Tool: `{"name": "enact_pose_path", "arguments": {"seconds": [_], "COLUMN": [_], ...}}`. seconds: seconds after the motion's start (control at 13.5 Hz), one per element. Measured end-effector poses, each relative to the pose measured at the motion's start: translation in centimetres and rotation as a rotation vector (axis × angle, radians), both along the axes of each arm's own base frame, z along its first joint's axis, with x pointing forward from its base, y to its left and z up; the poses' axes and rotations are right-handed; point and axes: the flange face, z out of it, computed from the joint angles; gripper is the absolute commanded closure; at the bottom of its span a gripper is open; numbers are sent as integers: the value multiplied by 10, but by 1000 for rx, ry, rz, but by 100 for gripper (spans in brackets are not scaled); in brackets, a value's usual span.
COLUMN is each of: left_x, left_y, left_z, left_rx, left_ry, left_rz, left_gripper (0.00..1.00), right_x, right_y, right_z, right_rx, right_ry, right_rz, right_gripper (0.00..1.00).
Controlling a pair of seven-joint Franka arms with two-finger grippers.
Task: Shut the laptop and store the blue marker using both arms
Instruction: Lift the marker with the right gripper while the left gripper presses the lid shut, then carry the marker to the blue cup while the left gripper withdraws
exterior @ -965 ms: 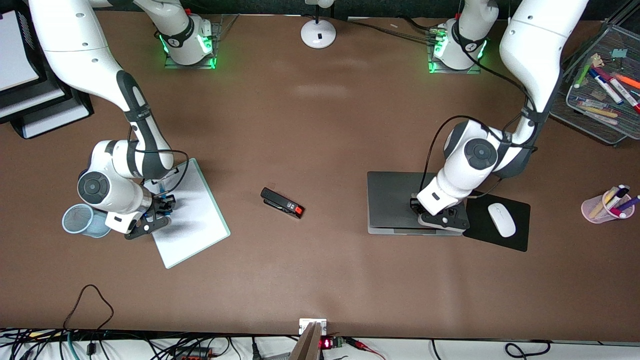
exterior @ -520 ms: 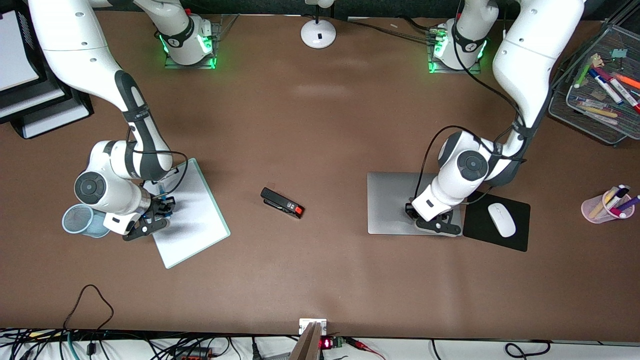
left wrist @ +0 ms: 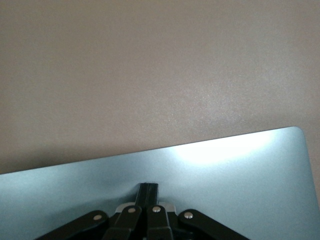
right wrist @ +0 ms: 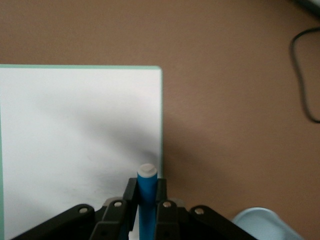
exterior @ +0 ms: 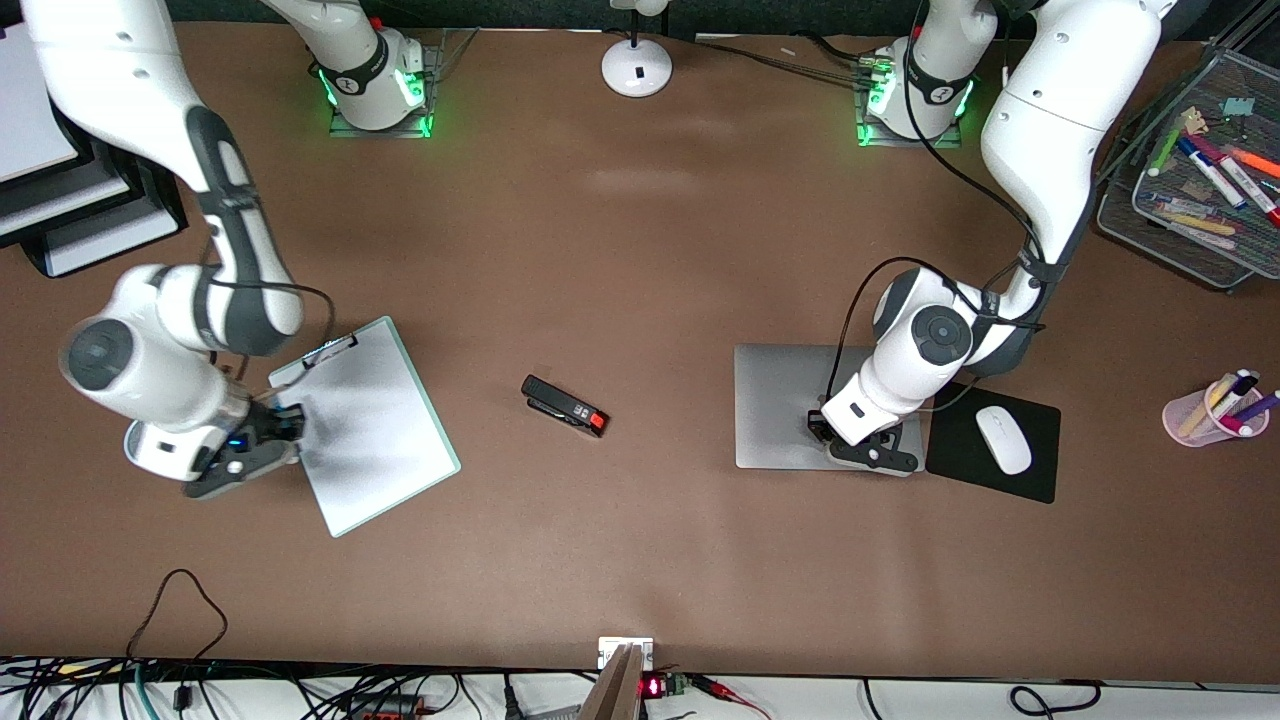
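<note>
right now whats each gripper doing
left gripper: shut, on the closed silver-grey laptop lid
right gripper: shut on the thin bright-blue marker

This looks like a robot lab set up as an office desk. Two white arms are bolted to a big brown table (exterior: pixel 640 250), with cables (exterior: pixel 300 695) along its edge. On it sit a stapler (exterior: pixel 565 406), a clipboard (exterior: pixel 365 425), a computer mouse (exterior: pixel 1002 440) and a pen cup (exterior: pixel 1205 420).
</note>
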Motion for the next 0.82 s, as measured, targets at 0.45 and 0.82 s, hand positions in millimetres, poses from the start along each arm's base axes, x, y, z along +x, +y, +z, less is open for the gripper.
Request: {"name": "enact_pose_path", "arguments": {"seconds": [0.45, 0.82], "left_x": [9, -9], "left_y": [15, 33], "left_z": [89, 202], "left_rx": [106, 231], "left_ry": [100, 241], "left_rz": [-9, -65], "left_gripper": [100, 80], "right_x": [0, -4], "right_y": [-37, -90], "right_z": [70, 76], "right_rx": [-25, 88], "right_ry": [-98, -185], "right_rz": [208, 435], "right_gripper": [95, 95]}}
